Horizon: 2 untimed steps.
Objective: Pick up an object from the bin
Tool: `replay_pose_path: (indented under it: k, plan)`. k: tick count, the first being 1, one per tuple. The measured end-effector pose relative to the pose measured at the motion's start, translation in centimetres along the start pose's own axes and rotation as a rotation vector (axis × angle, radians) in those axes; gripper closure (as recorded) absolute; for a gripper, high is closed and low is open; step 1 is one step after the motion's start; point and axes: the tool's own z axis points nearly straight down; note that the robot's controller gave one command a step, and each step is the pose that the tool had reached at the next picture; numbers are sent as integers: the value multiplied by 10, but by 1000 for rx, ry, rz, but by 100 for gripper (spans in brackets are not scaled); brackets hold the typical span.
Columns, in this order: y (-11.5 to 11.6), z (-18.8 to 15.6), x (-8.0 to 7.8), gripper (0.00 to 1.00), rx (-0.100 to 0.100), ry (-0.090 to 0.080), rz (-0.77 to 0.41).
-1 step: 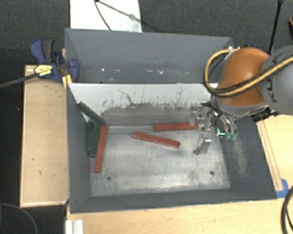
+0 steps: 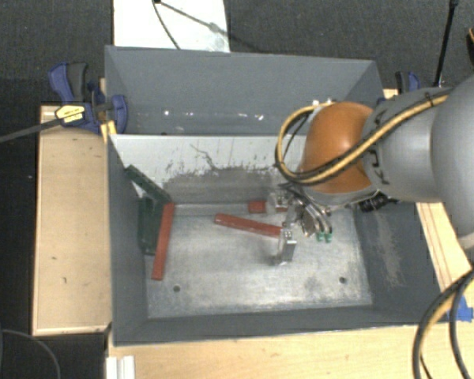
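Camera view, looking down into the grey bin: the arm, its wrist under an orange cover, reaches in from three o'clock. Its hand is lowered almost to the floor, just to the three o'clock side of the bin's middle.

The hand hangs at the three o'clock end of a red bar that lies flat across the middle, pointing roughly from ten to four o'clock. The two look to be touching or nearly so. Whether the hand is apart or together cannot be told from this angle, and nothing is seen clamped in it. By position, this bar is the likeliest pick: it lies alone on bare metal with room on both long sides, which suits a grasp from above.

Four things can be counted in the bin. There are two long red bars, one short red block and one dark green slab.

- The block sits just at twelve o'clock of the middle bar, near the back wall.
- The second red bar lies at nine o'clock, well apart from the hand, running along the side wall.
- The green slab lies beside that bar and tilts up against the wall, as if it slid down into the corner. A darker strip above it may belong to it or be a separate piece; that is unclear.

Nothing has been lifted yet, so the pick appears to be at the grasping stage.
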Motion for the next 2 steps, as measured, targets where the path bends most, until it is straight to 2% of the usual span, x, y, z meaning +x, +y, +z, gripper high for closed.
replay_pose_path:
  k: [1,2]
  plan:
    - [-4,-3,-1,100,3,-4,4]
    - [13,-143,-4,100,4,-9,-300]
